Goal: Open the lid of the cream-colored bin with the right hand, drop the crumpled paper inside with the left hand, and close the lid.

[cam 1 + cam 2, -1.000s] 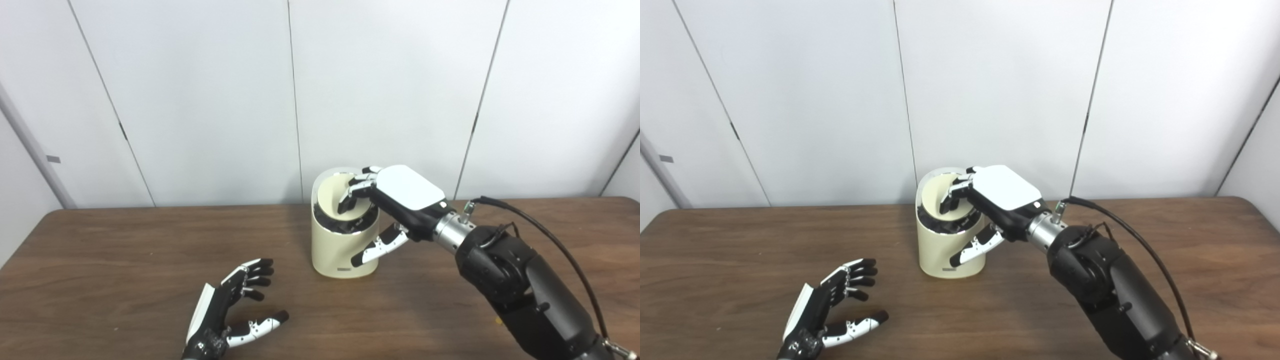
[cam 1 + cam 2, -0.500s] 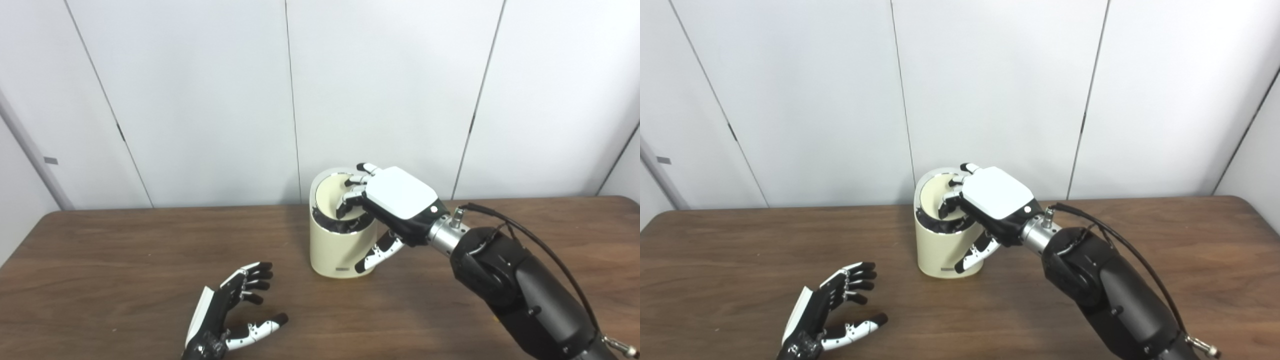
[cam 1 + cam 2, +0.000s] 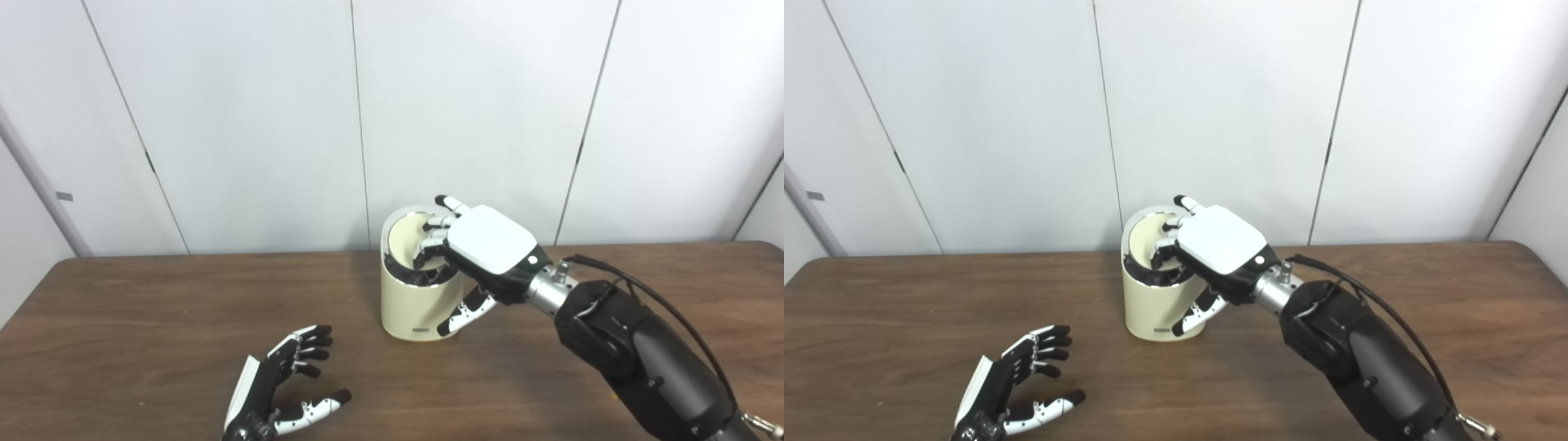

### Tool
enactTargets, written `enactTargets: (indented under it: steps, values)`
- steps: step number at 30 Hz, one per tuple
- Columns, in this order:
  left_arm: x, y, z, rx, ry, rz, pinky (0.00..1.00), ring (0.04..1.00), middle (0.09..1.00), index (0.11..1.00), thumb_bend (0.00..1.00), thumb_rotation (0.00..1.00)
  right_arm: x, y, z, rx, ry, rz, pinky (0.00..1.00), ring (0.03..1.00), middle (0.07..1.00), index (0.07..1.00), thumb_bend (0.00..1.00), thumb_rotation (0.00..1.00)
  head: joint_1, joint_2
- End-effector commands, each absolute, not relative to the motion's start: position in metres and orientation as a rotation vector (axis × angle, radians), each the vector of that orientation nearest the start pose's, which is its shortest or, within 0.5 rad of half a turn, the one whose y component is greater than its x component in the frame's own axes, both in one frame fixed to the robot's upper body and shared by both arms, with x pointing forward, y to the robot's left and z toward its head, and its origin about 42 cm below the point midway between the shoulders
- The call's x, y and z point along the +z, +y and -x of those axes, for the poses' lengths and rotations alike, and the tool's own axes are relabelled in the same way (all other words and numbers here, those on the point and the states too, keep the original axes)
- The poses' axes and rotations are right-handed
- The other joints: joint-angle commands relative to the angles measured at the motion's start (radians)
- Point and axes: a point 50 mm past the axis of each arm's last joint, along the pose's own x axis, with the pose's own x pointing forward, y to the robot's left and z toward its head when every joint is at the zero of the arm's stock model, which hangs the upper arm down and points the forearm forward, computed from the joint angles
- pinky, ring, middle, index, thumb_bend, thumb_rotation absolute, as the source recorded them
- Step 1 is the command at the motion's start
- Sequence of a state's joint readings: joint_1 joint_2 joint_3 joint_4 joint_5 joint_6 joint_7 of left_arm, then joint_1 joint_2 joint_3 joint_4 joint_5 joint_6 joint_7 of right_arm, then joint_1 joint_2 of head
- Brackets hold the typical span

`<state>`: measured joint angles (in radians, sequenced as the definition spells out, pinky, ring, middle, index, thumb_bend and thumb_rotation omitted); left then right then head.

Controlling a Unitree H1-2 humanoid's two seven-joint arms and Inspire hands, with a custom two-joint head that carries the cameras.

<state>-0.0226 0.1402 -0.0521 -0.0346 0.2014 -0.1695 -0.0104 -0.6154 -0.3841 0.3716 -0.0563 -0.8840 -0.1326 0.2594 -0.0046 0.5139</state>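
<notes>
Behind, white wall panels point(image 3: 478, 110) back the brown wooden table point(image 3: 122, 318).

Bin point(image 3: 416, 306) mouth blocked by right hand point(image 3: 484, 248) and tilted lid point(image 3: 409, 240); bare table point(image 3: 153, 306) around left hand point(image 3: 278, 386)

The right hand point(image 3: 487, 248) is raised, back upward, its wrist bent down from a black forearm; the fingers point(image 3: 432, 242) curl downward and the thumb points down and left. The left hand point(image 3: 278, 383) lies low, palm turned inward, fingers apart and loosely curled, holding nothing.
</notes>
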Motion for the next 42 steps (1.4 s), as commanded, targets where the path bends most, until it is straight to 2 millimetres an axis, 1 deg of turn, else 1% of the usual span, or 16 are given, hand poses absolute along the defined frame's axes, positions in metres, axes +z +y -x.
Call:
enactTargets:
  steps: [1,3,5,7,11,14,17,20,21,23,27,31,33,36,40,42]
  values:
    - [0.138,0.235,-0.294,-0.087,-0.277,-0.348,0.61,0.709,0.757,0.784,0.72,0.04,0.301,-0.171,-0.407,0.396,-0.66,1.324,0.93,0.829,0.665,0.646,0.73,0.39,0.003,0.001]
    - [0.138,0.234,-0.294,-0.089,-0.279,-0.346,0.61,0.709,0.759,0.785,0.72,0.04,0.307,-0.174,-0.403,0.37,-0.615,1.248,0.95,0.854,0.717,0.7,0.7,0.4,0.003,0.003]
    - [0.138,0.235,-0.294,-0.091,-0.28,-0.346,0.61,0.709,0.759,0.784,0.71,0.03,0.312,-0.178,-0.401,0.329,-0.604,1.189,0.89,0.856,0.749,0.738,0.68,0.42,0.001,0.004]
    - [0.138,0.235,-0.294,-0.092,-0.281,-0.347,0.61,0.711,0.761,0.786,0.71,0.03,0.317,-0.183,-0.4,0.279,-0.611,1.143,0.89,0.839,0.754,0.754,0.69,0.44,-0.002,0.004]
    - [0.139,0.235,-0.295,-0.092,-0.282,-0.348,0.62,0.717,0.764,0.788,0.71,0.03,0.322,-0.192,-0.399,0.228,-0.582,1.096,0.85,0.858,0.799,0.782,0.68,0.5,-0.001,0.005]
    - [0.139,0.236,-0.295,-0.091,-0.283,-0.348,0.62,0.721,0.763,0.787,0.71,0.05,0.323,-0.2,-0.395,0.196,-0.567,1.028,0.74,0.832,0.808,0.793,0.67,0.49,-0.001,0.005]
    - [0.14,0.236,-0.296,-0.091,-0.286,-0.347,0.61,0.719,0.762,0.789,0.72,0.05,0.31,-0.211,-0.391,0.18,-0.562,0.952,0.67,0.804,0.821,0.809,0.68,0.48,-0.002,0.005]
    - [0.14,0.237,-0.296,-0.092,-0.287,-0.344,0.62,0.724,0.764,0.791,0.72,0.06,0.294,-0.221,-0.385,0.175,-0.533,0.884,0.69,0.83,0.874,0.854,0.69,0.46,-0.009,0.004]
    - [0.141,0.237,-0.297,-0.093,-0.291,-0.342,0.62,0.724,0.765,0.792,0.71,0.05,0.286,-0.225,-0.381,0.172,-0.515,0.851,0.68,0.822,0.88,0.864,0.69,0.45,-0.007,-0.003]
    - [0.142,0.237,-0.297,-0.095,-0.3,-0.34,0.61,0.718,0.763,0.792,0.71,0.04,0.272,-0.231,-0.374,0.175,-0.487,0.783,0.67,0.809,0.875,0.871,0.69,0.45,-0.007,0.0]
    - [0.142,0.237,-0.297,-0.093,-0.306,-0.336,0.6,0.713,0.76,0.788,0.71,0.04,0.238,-0.237,-0.358,0.186,-0.431,0.675,0.66,0.81,0.878,0.877,0.72,0.45,-0.008,0.002]
    - [0.143,0.238,-0.297,-0.094,-0.307,-0.332,0.62,0.722,0.764,0.789,0.71,0.05,0.21,-0.239,-0.344,0.194,-0.393,0.592,0.68,0.829,0.905,0.895,0.72,0.41,-0.011,0.006]
    - [0.144,0.238,-0.298,-0.095,-0.31,-0.332,0.63,0.726,0.769,0.79,0.71,0.05,0.2,-0.239,-0.34,0.196,-0.383,0.576,0.69,0.835,0.914,0.901,0.7,0.39,-0.011,0.004]
    - [0.145,0.239,-0.298,-0.096,-0.322,-0.336,0.63,0.727,0.769,0.791,0.7,0.05,0.189,-0.239,-0.335,0.184,-0.373,0.553,0.66,0.834,0.915,0.901,0.71,0.43,-0.011,0.005]
    - [0.148,0.24,-0.299,-0.096,-0.335,-0.338,0.63,0.724,0.767,0.793,0.7,0.06,0.181,-0.239,-0.329,0.164,-0.355,0.542,0.65,0.825,0.908,0.901,0.72,0.43,-0.021,0.006]
    - [0.15,0.24,-0.3,-0.095,-0.342,-0.335,0.62,0.723,0.767,0.794,0.7,0.06,0.179,-0.239,-0.328,0.16,-0.354,0.536,0.66,0.821,0.901,0.896,0.72,0.42,-0.024,0.008]
